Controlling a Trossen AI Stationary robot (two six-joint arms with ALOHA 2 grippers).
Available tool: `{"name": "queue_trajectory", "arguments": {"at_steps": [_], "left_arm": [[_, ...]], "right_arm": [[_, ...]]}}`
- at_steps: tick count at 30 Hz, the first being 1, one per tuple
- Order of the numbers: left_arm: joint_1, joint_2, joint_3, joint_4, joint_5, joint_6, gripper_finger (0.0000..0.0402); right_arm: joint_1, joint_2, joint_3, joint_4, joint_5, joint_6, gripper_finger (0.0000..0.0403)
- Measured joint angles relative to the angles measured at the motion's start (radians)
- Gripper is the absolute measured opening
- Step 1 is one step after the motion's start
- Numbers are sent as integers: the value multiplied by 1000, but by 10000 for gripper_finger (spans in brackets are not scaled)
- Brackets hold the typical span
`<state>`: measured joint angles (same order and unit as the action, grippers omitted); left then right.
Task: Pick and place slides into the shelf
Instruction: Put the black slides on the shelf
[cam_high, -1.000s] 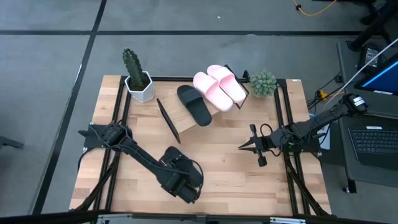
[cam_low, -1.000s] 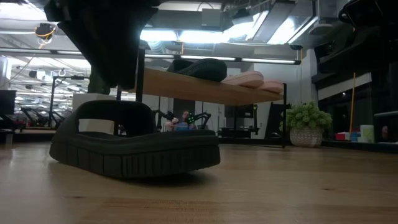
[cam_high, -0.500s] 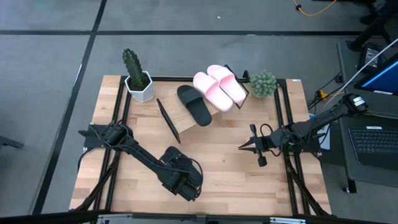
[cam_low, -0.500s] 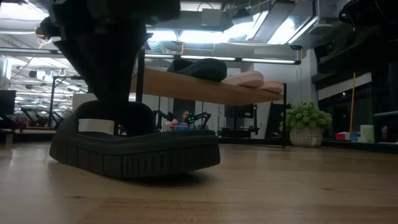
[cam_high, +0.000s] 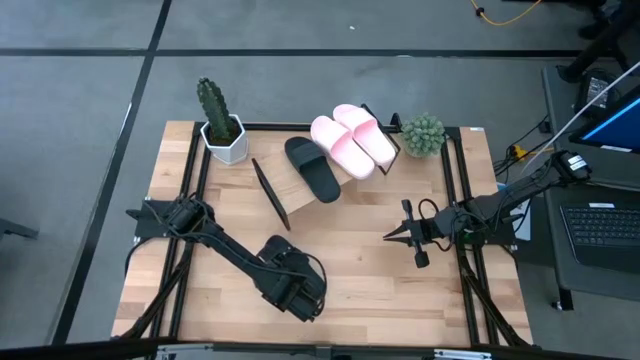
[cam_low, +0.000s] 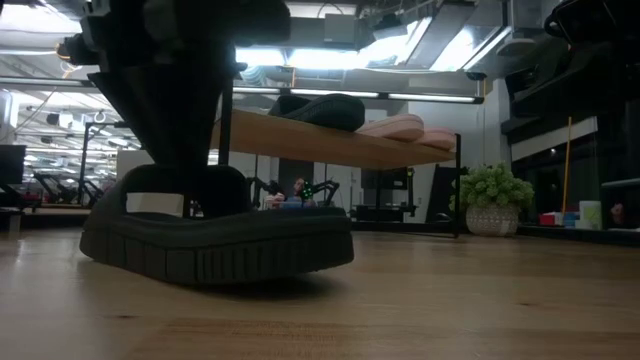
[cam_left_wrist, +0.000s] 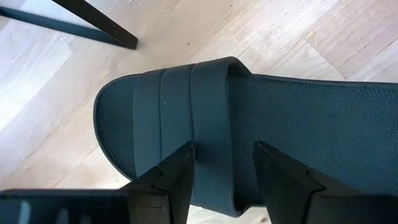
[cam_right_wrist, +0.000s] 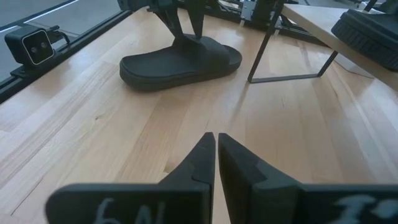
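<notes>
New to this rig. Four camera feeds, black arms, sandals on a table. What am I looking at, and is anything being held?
Two robot arms work at a wooden table. The high view looks straight down; the low view sits at tabletop height; the other two cameras ride on the wrists. On the slanted shelf lie one black slide and two pink slides. The fourth slide, black, lies flat on the table. The left gripper is down over it, fingers open on either side of its strap, not closed on it yet. The right gripper waits shut above bare table, holding nothing. A cactus and a small green plant stand at the back.
</notes>
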<state>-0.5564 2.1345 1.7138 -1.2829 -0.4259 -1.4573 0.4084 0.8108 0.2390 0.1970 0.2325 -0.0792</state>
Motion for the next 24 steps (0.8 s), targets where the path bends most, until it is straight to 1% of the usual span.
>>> {"name": "queue_trajectory", "arguments": {"at_steps": [14, 18, 24], "left_arm": [[0, 0, 0, -49, -2, 1, 151], [1, 0, 0, -56, -2, 0, 124], [1, 0, 0, -54, -3, 0, 63]], "right_arm": [[0, 0, 0, 0, 0, 0, 23], [0, 0, 0, 0, 0, 0, 23], [0, 0, 0, 0, 0, 0, 23]]}}
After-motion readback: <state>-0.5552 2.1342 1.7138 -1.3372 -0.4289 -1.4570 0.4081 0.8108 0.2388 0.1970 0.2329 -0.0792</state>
